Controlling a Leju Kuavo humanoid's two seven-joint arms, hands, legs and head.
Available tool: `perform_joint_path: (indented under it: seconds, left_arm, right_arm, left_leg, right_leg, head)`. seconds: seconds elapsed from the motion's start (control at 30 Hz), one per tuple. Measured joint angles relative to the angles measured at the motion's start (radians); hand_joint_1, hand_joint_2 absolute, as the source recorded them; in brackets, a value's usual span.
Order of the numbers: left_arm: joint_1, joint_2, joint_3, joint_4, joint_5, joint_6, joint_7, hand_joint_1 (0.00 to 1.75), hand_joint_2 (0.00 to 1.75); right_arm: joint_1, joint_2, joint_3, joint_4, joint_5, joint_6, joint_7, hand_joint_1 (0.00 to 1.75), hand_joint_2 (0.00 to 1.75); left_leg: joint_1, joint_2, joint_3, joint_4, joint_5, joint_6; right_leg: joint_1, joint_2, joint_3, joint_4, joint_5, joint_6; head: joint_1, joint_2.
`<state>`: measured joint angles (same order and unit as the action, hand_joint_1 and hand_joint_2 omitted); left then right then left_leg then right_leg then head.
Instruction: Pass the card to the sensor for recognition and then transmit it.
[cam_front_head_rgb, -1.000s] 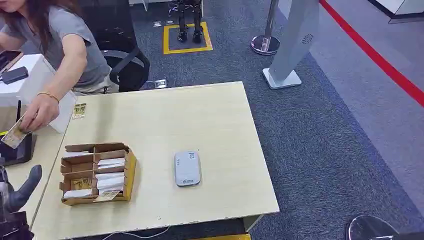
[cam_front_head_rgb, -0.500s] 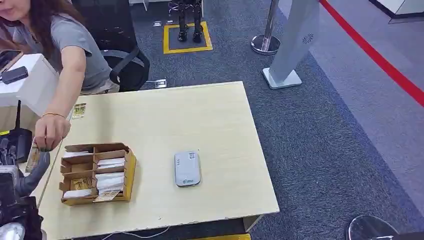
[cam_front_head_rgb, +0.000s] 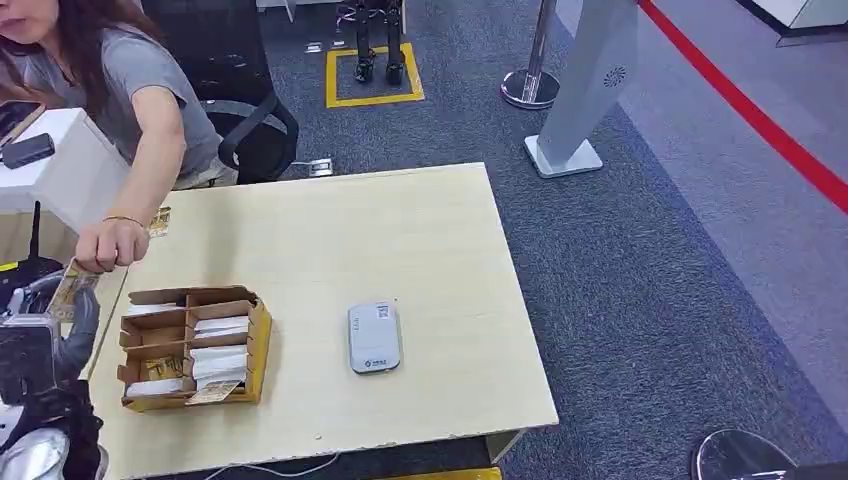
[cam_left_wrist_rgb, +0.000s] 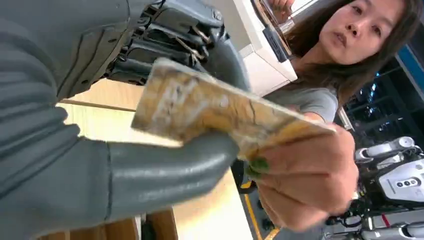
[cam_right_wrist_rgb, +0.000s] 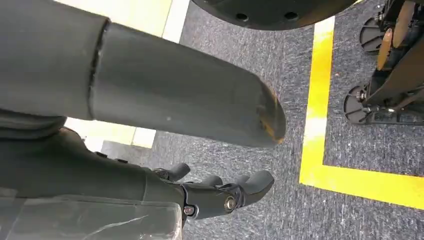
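Card (cam_front_head_rgb: 72, 290): 1 in play, yellowish, far left past the table edge; pinched at one end by person's hand (cam_front_head_rgb: 110, 243), other end lies betw. thumb and fingers of left hand (cam_front_head_rgb: 62, 330). Left wrist view: thumb (cam_left_wrist_rgb: 165, 167) under card (cam_left_wrist_rgb: 220, 112), fingers (cam_left_wrist_rgb: 165, 45) above it; only the person has hold of it.
Left hand: still open around card, not yet gripping it.
Person (cam_front_head_rgb: 110, 70): 1, grey tee, seated upper left by black chair (cam_front_head_rgb: 250, 125), arm stretched down to card.
White box (cam_front_head_rgb: 60, 165): 1, far left, dark phone (cam_front_head_rgb: 28, 150) on top.
Loose card (cam_front_head_rgb: 157, 221): 1, flat on table near its left back corner, just beside person's wrist.
Cardboard tray (cam_front_head_rgb: 190, 345): 1, compartmented, on table (cam_front_head_rgb: 400, 230) left part; holds white slips and a few yellowish cards, exact no. cannot tell.
Sensor (cam_front_head_rgb: 374, 337): 1, grey-white, rounded, flat on table centre-front, well apart from the held card; tray lies betw. the two.
Floor, right: 2 stanchion bases (cam_front_head_rgb: 530, 88), 1 grey slanted stand (cam_front_head_rgb: 585, 90), red line (cam_front_head_rgb: 760, 120).
Right hand (cam_right_wrist_rgb: 220, 192): hangs over carpet by yellow tape (cam_right_wrist_rgb: 320, 125), fingers loosely bent, apart, holds nothing.
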<state>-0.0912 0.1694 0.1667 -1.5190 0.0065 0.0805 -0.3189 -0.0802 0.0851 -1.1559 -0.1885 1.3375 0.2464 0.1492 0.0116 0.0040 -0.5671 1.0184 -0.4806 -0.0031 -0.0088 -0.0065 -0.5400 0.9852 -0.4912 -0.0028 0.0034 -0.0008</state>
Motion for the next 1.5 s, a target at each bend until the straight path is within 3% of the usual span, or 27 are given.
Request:
perform_joint_path:
  seconds: [1.1,1.5]
  left_arm:
    - [-0.034,-0.005,-0.072,0.047,-0.033,0.084,0.011,1.75,1.75]
    - [-0.045,-0.027,-0.238,-0.013,-0.258,0.209,0.003,1.75,1.75]
  right_arm:
    - [-0.001,0.000,0.009,0.000,-0.006,-0.007,-0.006,0.00,0.00]
    - [-0.001,-0.003,0.009,0.000,-0.014,-0.006,-0.006,0.00,0.00]
  left_leg:
    - [0.000,0.000,0.000,0.000,0.000,0.000]
    - [0.000,0.000,0.000,0.001,0.000,0.000]
  right_leg:
    - [0.000,0.000,0.000,0.000,0.000,0.000]
    - [0.000,0.000,0.000,0.000,0.000,0.000]
  head:
    - [0.000,0.000]
    - [0.000,0.000]
